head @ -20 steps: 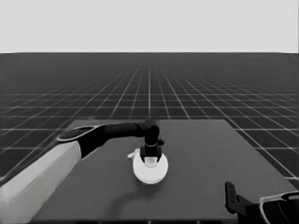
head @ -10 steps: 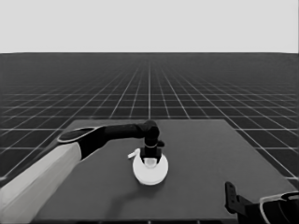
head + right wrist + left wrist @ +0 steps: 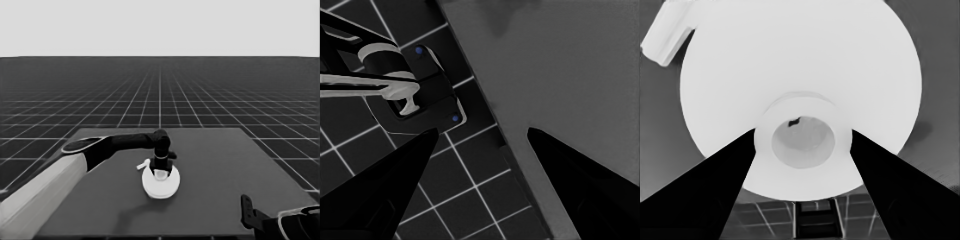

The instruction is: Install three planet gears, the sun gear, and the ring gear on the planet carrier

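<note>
**A:** Head view first: what had changed?

**B:** Very little. The left end effector (image 3: 160,167) had sunk a touch over the last second, and the larger round part (image 3: 161,186) directly beneath it had sunk with it onto the worktop (image 3: 225,165). Its tab (image 3: 142,165) stuck out just beside the fingers, toward the arm's side, much as before. The right end effector (image 3: 246,210) was parked, well apart from the work.

**A:** And the smaller round part and the gears?

**B:** None showed. I judged they lay under the larger part, but I could not confirm it.

**A:** The left wrist view?

**B:** The left end effector (image 3: 802,134) was closed on the raised collar (image 3: 802,102) at the middle of the larger round part (image 3: 790,60), one finger touching each side. The tab (image 3: 667,35) pointed away beyond the fingertips. A dark speck sat inside the collar's hole; I could not tell what it was.

**A:** So what did that mean for the task?

**B:** It was probably the final seating, with the grip not yet released.

**A:** The right wrist view?

**B:** The right end effector (image 3: 482,132) had its fingers spread with nothing between them, over the worktop's (image 3: 560,75) corner, with dark machinery (image 3: 420,95) beyond.
</note>
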